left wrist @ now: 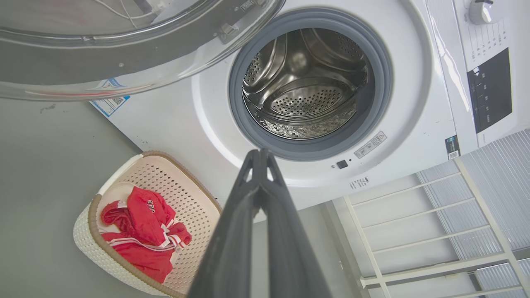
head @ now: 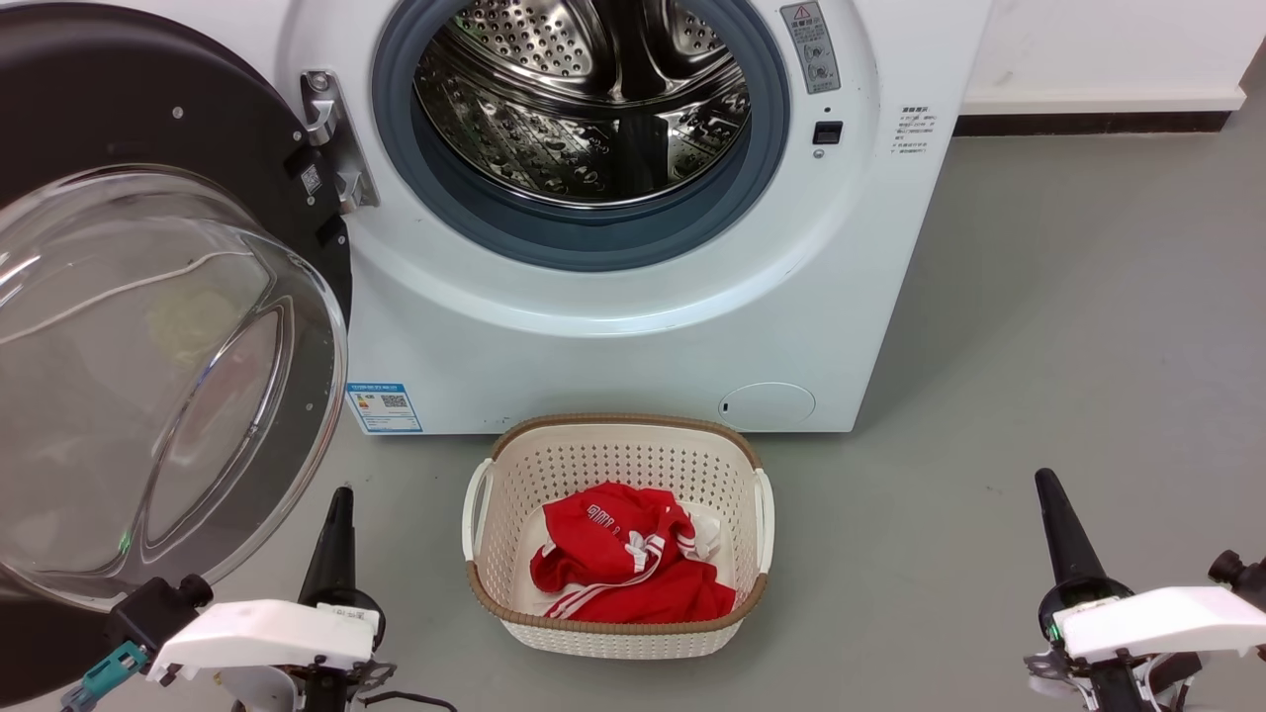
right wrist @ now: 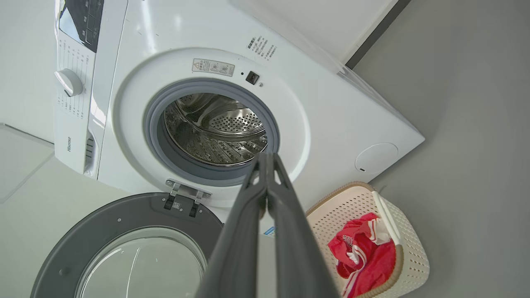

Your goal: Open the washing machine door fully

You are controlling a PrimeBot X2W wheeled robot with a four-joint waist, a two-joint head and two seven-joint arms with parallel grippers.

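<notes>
Hanging wide open on its hinge at the left of the washing machine: washing machine door (glass bowl bulging toward the robot). Hovering either side of the basket, fingers pressed together on nothing: left gripper just below the door's rim, right gripper well apart.

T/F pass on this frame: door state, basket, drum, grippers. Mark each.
1. The large round black-rimmed glass door is swung open, left of the opening of the white front-loading washing machine in the head view. True.
2. The cream perforated basket is empty. False: a red garment with white stripes lies in it.
3. The left gripper and right gripper are shut, holding nothing. True.
4. The perforated steel drum holds laundry. False: no laundry shows in it.
</notes>
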